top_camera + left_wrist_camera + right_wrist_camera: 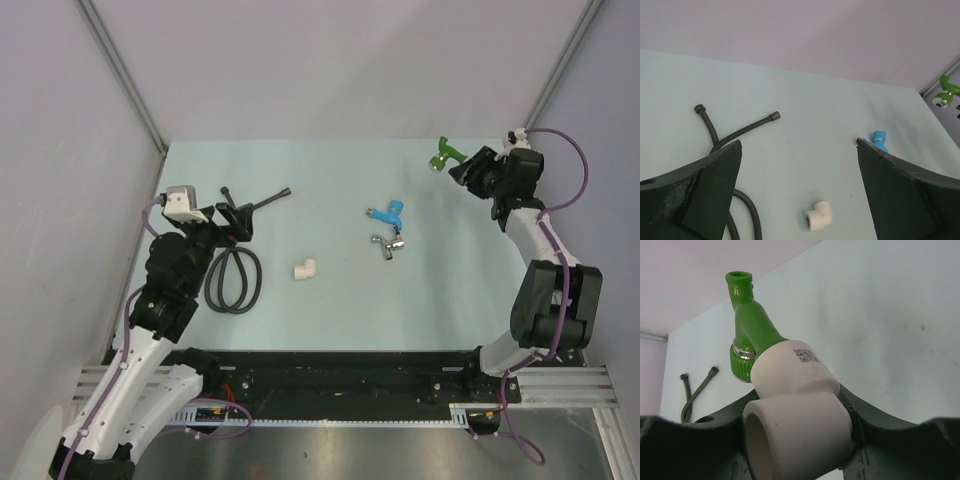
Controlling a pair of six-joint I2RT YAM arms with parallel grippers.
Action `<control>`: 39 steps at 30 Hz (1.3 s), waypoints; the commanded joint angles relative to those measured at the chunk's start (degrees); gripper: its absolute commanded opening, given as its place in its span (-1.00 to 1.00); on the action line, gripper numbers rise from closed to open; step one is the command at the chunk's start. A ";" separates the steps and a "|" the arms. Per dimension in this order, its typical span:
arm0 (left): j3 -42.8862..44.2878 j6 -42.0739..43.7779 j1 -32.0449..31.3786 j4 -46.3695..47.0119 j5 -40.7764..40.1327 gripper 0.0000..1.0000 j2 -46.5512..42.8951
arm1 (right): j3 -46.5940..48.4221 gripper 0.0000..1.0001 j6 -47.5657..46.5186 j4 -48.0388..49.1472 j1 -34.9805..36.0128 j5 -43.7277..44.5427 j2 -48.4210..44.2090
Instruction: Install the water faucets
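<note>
Position finding: we note the blue faucet (388, 213) lying mid-table, long axis left-to-right, right of the wide-open, empty left gripper (238, 215), while the nearer right gripper (465, 170) at far right clamps the white elbow (795, 405) carrying the green faucet (446, 154).

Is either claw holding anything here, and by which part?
Right claw clamps the white elbow fitting across its body, green faucet joined to it. Left claw is open, empty.

Green faucet (446, 154) hangs aloft at far right; blue faucet and separate chrome faucet (393, 224) apparently lie flat, centre.
</note>
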 commanded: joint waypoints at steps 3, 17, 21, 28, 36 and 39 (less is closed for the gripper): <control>-2.66 -2.19 0.34 -3.54 0.12 1.00 -1.70 | 0.11 -0.99 4.70 13.08 -3.28 9.51 8.74; -3.46 -7.46 0.34 -7.93 4.44 1.00 2.60 | 10.12 -0.42 3.47 15.30 -4.86 13.38 28.96; -3.11 -8.61 0.34 -7.41 5.93 1.00 3.31 | 12.24 0.20 2.59 12.92 -5.22 12.42 31.17; -2.67 -9.14 0.34 -5.39 4.97 1.00 1.29 | 12.24 0.99 1.01 6.51 -6.71 12.59 27.58; -1.35 -8.26 0.34 -6.79 0.05 1.00 -0.64 | 12.24 1.00 0.57 -7.46 -10.40 14.09 19.22; -0.30 -8.08 0.34 -7.23 -2.06 1.00 -0.73 | 12.24 0.99 3.64 -10.89 -13.03 11.90 16.50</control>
